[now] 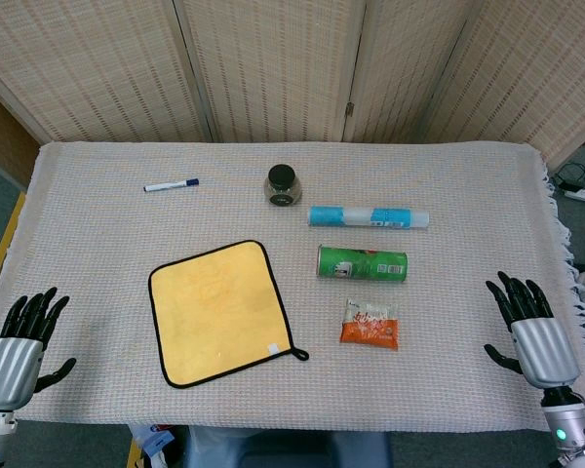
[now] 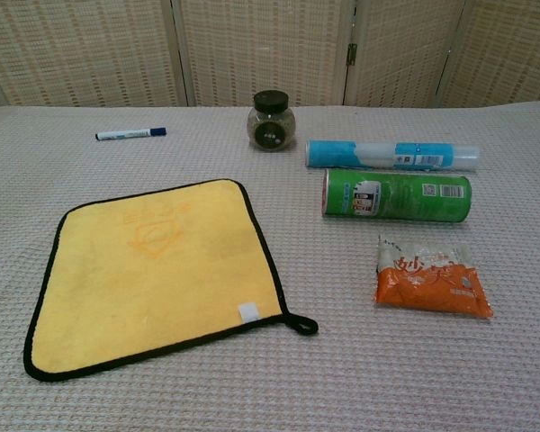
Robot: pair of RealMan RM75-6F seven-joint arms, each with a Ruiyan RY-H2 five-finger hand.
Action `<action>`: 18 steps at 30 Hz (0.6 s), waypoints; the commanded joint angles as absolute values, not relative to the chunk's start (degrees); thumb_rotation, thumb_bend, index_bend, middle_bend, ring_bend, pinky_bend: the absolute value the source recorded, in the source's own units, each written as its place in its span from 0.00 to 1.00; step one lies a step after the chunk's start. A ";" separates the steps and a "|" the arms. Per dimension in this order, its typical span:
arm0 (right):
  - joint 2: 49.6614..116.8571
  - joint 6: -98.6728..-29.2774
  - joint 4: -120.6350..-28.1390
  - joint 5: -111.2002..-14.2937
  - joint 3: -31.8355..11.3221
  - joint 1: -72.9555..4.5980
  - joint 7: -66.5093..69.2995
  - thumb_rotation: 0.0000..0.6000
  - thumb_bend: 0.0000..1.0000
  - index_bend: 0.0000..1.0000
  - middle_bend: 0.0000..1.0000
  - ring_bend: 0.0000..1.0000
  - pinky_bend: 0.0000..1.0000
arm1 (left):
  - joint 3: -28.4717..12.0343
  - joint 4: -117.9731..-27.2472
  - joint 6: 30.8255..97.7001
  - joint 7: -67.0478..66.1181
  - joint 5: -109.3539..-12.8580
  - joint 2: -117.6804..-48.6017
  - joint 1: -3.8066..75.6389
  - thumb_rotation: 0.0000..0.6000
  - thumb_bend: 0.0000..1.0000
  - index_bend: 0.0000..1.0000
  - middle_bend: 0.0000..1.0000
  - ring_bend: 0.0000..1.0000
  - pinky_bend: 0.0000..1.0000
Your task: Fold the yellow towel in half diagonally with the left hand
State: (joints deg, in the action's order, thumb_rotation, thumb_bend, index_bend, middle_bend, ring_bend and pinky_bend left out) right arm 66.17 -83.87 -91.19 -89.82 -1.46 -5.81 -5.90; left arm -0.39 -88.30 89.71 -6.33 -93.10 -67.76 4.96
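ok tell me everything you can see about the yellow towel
The yellow towel is a square cloth that looks like soft microfibre, edged in black piping. A faint emblem is stitched near its far edge, a small white label sits at its near right corner, and a black hanging loop sticks out from that corner. It lies unfolded and flat on the woven table cover, turned slightly askew. Nothing rests on it, and neither hand touches it.

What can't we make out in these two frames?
- Both hands: outside the chest view; left hand and right hand show only in head view.
- Jar contents: too small, dark.
- Snack packet print: too small.
- Yellow towel underside: hidden, lies flat.
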 commanded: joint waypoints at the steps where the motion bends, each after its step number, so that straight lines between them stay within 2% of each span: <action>1: 66.25 -83.69 -91.13 -89.82 -1.45 -5.91 -6.00 1.00 0.25 0.00 0.00 0.00 0.00 | -0.47 -88.31 89.51 -6.46 -92.81 -67.77 4.98 1.00 0.23 0.04 0.03 0.01 0.00; 9: 65.55 -86.75 -91.72 -92.34 -0.78 -4.76 -5.64 1.00 0.25 0.00 0.00 0.00 0.00 | -0.45 -88.07 88.30 -3.44 -93.31 -68.39 5.99 1.00 0.24 0.05 0.03 0.02 0.00; 12: 65.34 -88.43 -92.05 -93.57 -0.42 -4.03 -5.22 1.00 0.25 0.00 0.00 0.00 0.00 | -1.06 -87.86 90.02 -1.19 -94.85 -69.62 6.39 1.00 0.25 0.08 0.09 0.10 0.10; 14: 65.36 -89.10 -92.03 -94.32 -0.32 -3.87 -5.13 1.00 0.25 0.00 0.00 0.00 0.00 | -1.61 -88.37 90.87 -1.74 -96.25 -70.23 7.03 1.00 0.25 0.10 0.21 0.27 0.29; 15: 65.39 -89.26 -91.99 -94.63 -0.23 -3.82 -5.21 1.00 0.25 0.00 0.00 0.00 0.00 | -2.03 -88.74 91.27 -2.36 -97.03 -70.60 7.49 1.00 0.25 0.11 0.31 0.41 0.43; 16: 65.44 -89.38 -91.96 -94.96 -0.15 -3.80 -5.31 1.00 0.25 0.00 0.00 0.00 0.00 | -2.42 -89.72 91.11 -3.54 -97.70 -70.95 8.17 1.00 0.25 0.14 0.47 0.58 0.60; 17: 65.50 -89.42 -91.93 -95.08 -0.10 -3.77 -5.40 1.00 0.25 0.00 0.00 0.00 0.00 | -2.55 -90.79 90.50 -4.68 -98.22 -70.98 8.80 1.00 0.25 0.16 0.56 0.69 0.70; 18: 65.55 -89.41 -91.90 -95.09 -0.06 -3.71 -5.53 1.00 0.25 0.00 0.00 0.00 0.00 | -2.61 -92.16 89.37 -5.98 -98.44 -70.82 9.50 1.00 0.25 0.19 0.71 0.82 0.82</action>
State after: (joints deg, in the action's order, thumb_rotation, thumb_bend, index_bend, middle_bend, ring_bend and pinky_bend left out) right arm 65.51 -89.39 -91.92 -95.08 -0.10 -3.75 -5.49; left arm -2.00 -89.93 90.47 -3.67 -97.37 -70.43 8.04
